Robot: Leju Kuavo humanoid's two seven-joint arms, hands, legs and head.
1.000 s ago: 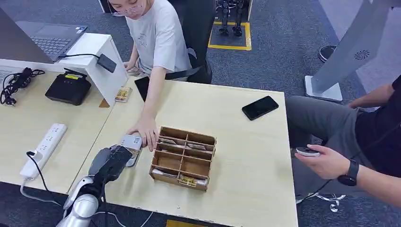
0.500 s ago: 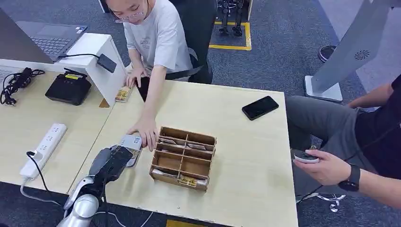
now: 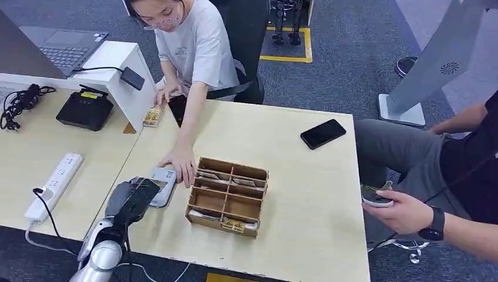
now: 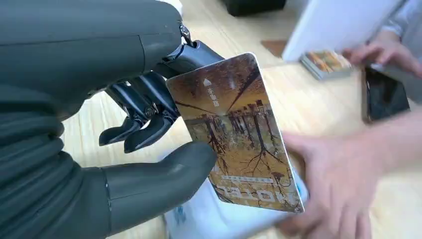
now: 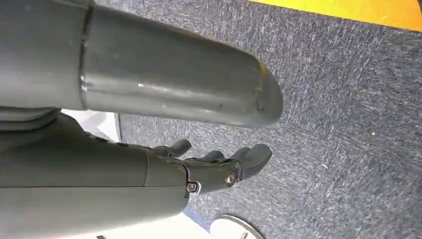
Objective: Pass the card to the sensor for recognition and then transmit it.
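— Pale wooden bench (image 3: 305,176) on grey carpet (image 3: 352,53). Left hand (image 4: 149,114)?
— Pinching the card (image 4: 239,134) between thumb and darker fingers (image 4: 144,132); brown tree picture facing the wrist camera. Seen from the head too (image 3: 136,200), near the bench's front-left edge.
— And below the card?
— Small white-grey sensor (image 3: 161,178), flat on the bench, just under and ahead of the hand. Card raised above it, apparently not touching.
— Anyone at the sensor?
— One person's hand (image 3: 179,163) resting at its far side, between it and the wooden divided box (image 3: 229,197).
— Farther out?
— Black phone (image 3: 322,133) near the bench's far right. Stack of cards (image 3: 152,117) by a white stand (image 3: 120,73), another hand of the same person right behind it. Black device (image 3: 86,110) and white power strip (image 3: 54,186) on the neighbouring bench to the left. Second person seated at right, holding a small controller (image 3: 376,197).
— Right hand (image 5: 214,164)?
— Hanging over the carpet, fingers loosely apart, holding nothing.
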